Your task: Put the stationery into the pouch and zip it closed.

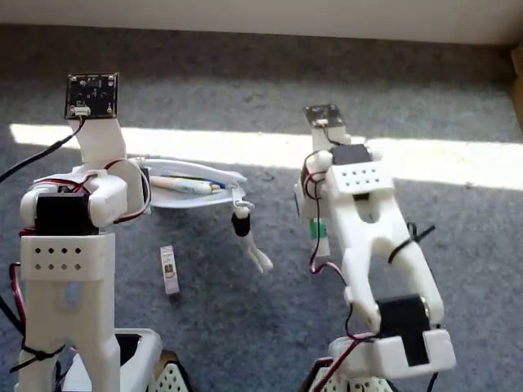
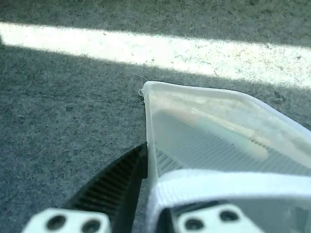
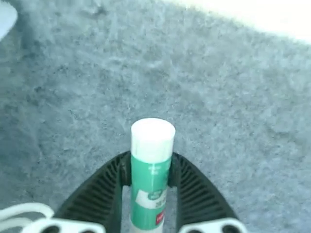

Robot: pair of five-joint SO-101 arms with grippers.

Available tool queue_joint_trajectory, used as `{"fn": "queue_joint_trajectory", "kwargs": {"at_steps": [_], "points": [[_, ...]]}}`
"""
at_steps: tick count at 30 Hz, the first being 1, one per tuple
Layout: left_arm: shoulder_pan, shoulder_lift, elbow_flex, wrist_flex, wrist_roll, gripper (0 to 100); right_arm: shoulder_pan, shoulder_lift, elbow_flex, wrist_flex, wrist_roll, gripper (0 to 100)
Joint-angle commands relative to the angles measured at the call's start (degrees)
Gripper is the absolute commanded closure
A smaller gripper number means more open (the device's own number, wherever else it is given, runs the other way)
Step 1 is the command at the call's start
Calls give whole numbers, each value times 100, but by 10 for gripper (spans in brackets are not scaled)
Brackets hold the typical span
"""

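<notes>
**High view: grey carpet, one sun stripe, both claws holding something**

High view first. There's no tabletop here, just a grey short-pile carpet (image 1: 245, 327). A bright band of sunlight (image 1: 458, 159) runs side to side across it, and a pale strip (image 1: 327, 16) lines the far edge of the room.

The see-through pouch (image 1: 192, 192) sits just in front of that sun band, next to the left arm, with a pen (image 1: 184, 185) visible inside. The left claw (image 2: 148, 162) is pinched on the pouch's edge near one corner, with one ribbed black finger (image 2: 121, 179) on the outside of the plastic.

The right claw (image 3: 150, 162) is clamped on a green glue stick (image 3: 153, 141) with a white cap, over bare carpet and well apart from the pouch.

Loose on the carpet between the arms is a small white block (image 1: 169, 269). The black-and-white thing at the pouch's right end is its own strap.
</notes>
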Motion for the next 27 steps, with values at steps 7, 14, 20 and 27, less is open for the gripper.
{"fn": "queue_joint_trajectory", "kwargs": {"at_steps": [7, 14, 20, 27], "points": [[66, -163, -22, -132, -18, 991, 22, -2589, 963, -664, 53, 992], [66, -163, -22, -132, -18, 991, 22, -3626, 1710, -1297, 9, 992], [66, -163, -22, -132, -18, 992, 22, -4426, 2053, -1701, -1301, 992], [66, -163, -22, -132, -26, 992, 22, -5174, 2097, -1895, -1468, 992]]}}
